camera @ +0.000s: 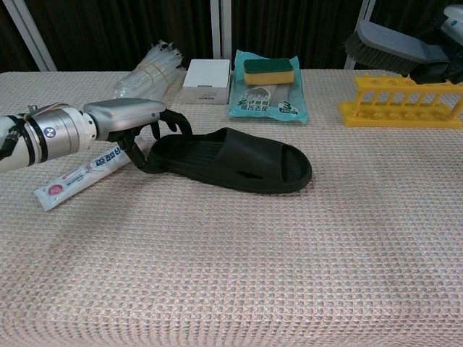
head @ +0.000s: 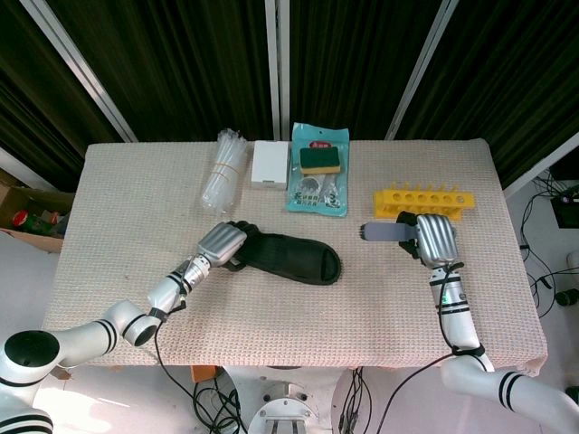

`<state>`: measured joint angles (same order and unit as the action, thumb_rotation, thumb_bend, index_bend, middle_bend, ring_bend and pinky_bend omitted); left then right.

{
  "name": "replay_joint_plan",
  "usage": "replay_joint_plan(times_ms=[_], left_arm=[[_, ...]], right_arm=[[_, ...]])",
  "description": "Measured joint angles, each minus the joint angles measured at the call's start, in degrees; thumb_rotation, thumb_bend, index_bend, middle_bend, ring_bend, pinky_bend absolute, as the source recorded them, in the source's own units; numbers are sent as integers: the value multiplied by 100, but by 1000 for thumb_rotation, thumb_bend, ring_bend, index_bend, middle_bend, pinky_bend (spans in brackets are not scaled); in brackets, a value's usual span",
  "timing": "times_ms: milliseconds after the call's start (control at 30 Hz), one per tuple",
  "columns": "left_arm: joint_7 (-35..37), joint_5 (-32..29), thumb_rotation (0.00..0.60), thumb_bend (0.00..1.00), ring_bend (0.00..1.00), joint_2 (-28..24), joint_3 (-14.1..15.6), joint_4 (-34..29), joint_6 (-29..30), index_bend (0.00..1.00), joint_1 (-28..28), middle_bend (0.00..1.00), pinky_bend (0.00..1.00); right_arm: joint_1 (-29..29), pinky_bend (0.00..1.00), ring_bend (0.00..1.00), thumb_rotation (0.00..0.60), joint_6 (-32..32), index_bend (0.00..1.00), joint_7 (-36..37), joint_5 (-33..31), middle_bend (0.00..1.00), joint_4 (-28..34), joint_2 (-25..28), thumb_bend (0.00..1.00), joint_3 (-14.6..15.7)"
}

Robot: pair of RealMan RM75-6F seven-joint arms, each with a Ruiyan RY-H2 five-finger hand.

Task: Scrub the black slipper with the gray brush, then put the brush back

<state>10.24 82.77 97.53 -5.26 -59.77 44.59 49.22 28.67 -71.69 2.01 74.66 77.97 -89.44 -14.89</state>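
Chest view: nearest is the toothpaste tube point(camera: 83, 174) lying flat on the woven cloth point(camera: 239, 275), just beside the left hand point(camera: 134, 126). L hand's fingers curl over the heel end of the black slipper point(camera: 231, 160), touching it, prob. pinning or gripping it; exact hold unclear. Slipper sits mid-table, sole down, toe end pointing right. Looks matte black, ribbed footbed, wide strap, prob. light soft foam w/ some flex, so best held at heel rim while brush works the strap/footbed; could slide on cloth if not pinned. Further back, right hand point(head: 432, 239) holds the gray brush point(head: 387, 232) by its handle, raised near the yellow rack point(head: 425, 202), well apart from slipper. Far edge: sponge pack point(head: 318, 168), white box point(head: 270, 164), clear bundle point(head: 223, 169).
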Motion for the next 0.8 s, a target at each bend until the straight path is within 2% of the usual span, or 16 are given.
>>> replay_joint_plan(times_ms=[267,467,800], left_arm=[[14,-143,600,319,296,90,-44,72,9,399,-14,388,408],[129,-250,600,342,312,29,-97,-49,-84,422,3,409,420],[198,-321,600,400,325,3,-102,-87,-191,439,41,425,431]], right_arm=[[66,1000,1000,600,186,1000,-44,10,1000,-48,-161,1000,114],[216,1000,1000,600,423,1000,-70,-1,1000,-302,-503,1000,177],[677,1000,1000,600,1189,1000,-131,-395,1000,-900,-1049,1000,4]])
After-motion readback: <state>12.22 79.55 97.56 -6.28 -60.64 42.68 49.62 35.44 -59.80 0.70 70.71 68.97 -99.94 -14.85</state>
